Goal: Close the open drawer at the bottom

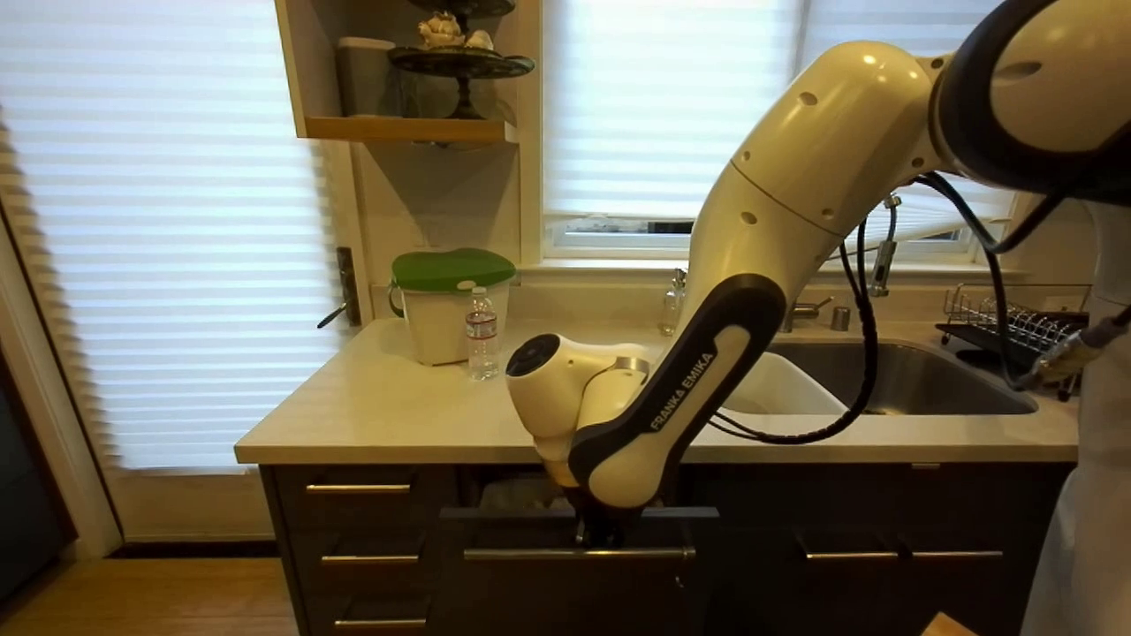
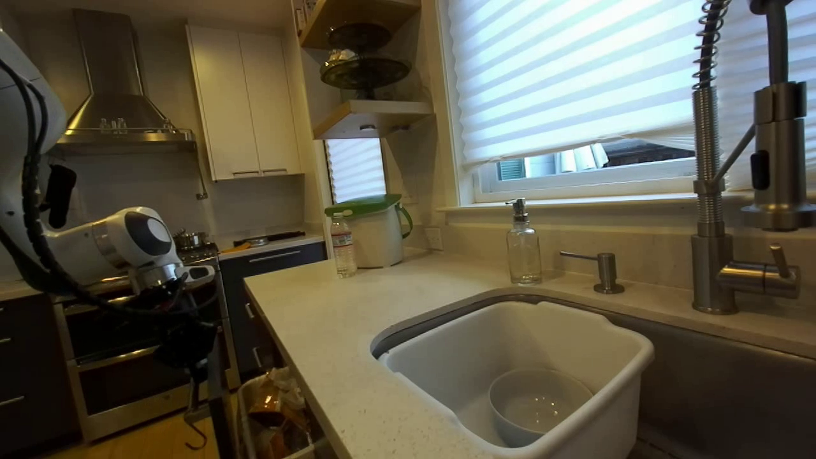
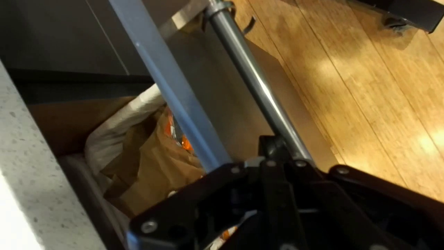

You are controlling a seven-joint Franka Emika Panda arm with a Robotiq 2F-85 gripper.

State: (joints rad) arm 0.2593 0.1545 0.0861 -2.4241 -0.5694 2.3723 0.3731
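While the drawer (image 1: 548, 594) gapes, blinds (image 1: 663, 102) overlook the countertop (image 1: 371, 415) (speckled).

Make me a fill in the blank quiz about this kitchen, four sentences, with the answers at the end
Open or shut, the drawer holding a brown paper bag is ____.
The bucket on the countertop has a lid coloured ____.
Beside that bucket stands a clear plastic ____.
The white tub in the sink holds a round ____.

Missing words: open; green; bottle; bowl.
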